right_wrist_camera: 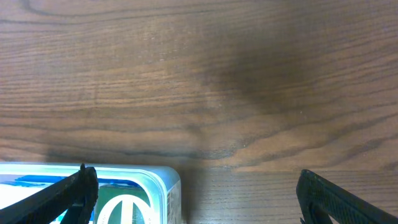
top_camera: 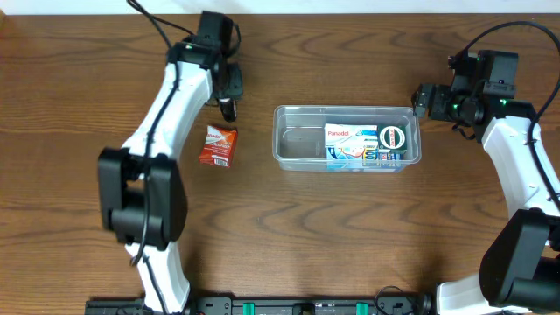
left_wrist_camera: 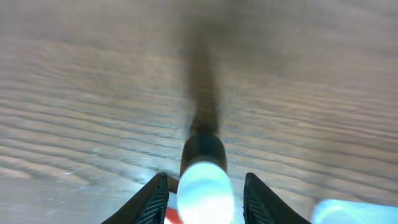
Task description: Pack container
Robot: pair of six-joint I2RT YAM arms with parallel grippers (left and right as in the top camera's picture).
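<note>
One clear container sits on the wooden tabletop, right of centre, between two robot arms. Inside it, the overhead view shows a white and blue Panadol box and a green box with a round white logo. Anything beneath them is hard to make out. One red packet lies left of the container, apart from it. The left fingers are clenched on one small dark object with a pale rounded end, seen close only in the blurred left wrist view. The right fingers are spread wide, grasping nothing, near the container's corner, their bases cut off by the frame.
</note>
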